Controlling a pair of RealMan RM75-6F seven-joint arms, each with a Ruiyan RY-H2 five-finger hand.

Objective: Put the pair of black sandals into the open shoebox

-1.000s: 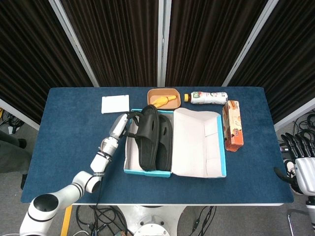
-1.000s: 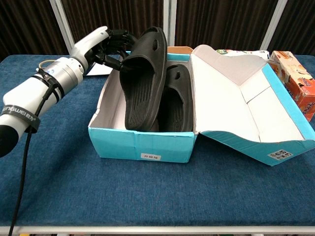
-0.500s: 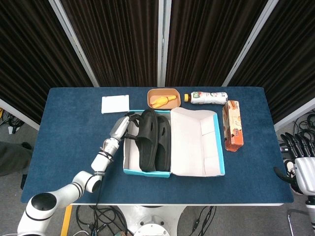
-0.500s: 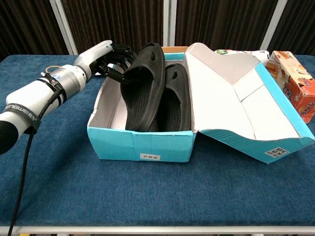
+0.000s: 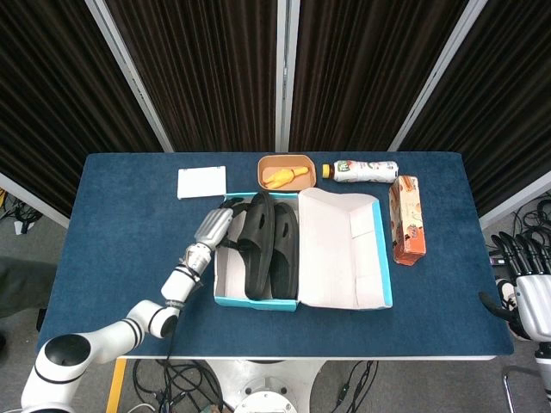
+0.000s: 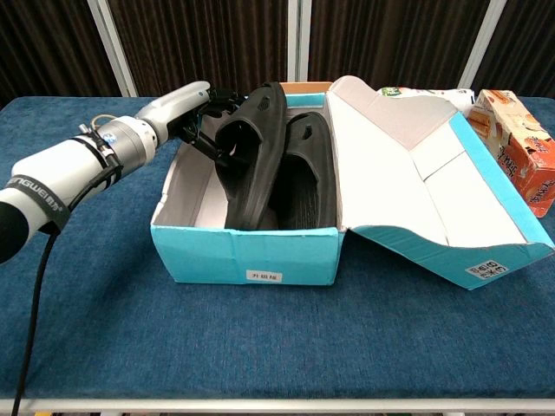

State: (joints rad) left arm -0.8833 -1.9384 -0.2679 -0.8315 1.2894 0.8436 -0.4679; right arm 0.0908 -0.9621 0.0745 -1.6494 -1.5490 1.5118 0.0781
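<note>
The left hand [image 6: 201,117] grips the tilted left sandal [image 6: 251,152] by its strap, lowering it into the shoebox [image 6: 247,256] beside its mate [image 6: 303,173], so both fit. The right hand [image 5: 527,288] hangs well off the bench, fingers spread, empty.

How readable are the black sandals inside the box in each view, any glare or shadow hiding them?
Head view: even light, no glare, and the sandals show as two distinct dark shapes in the shoebox. Chest view: sharp; sole ribbing readable, left hand fingers dark against the strap.
</note>
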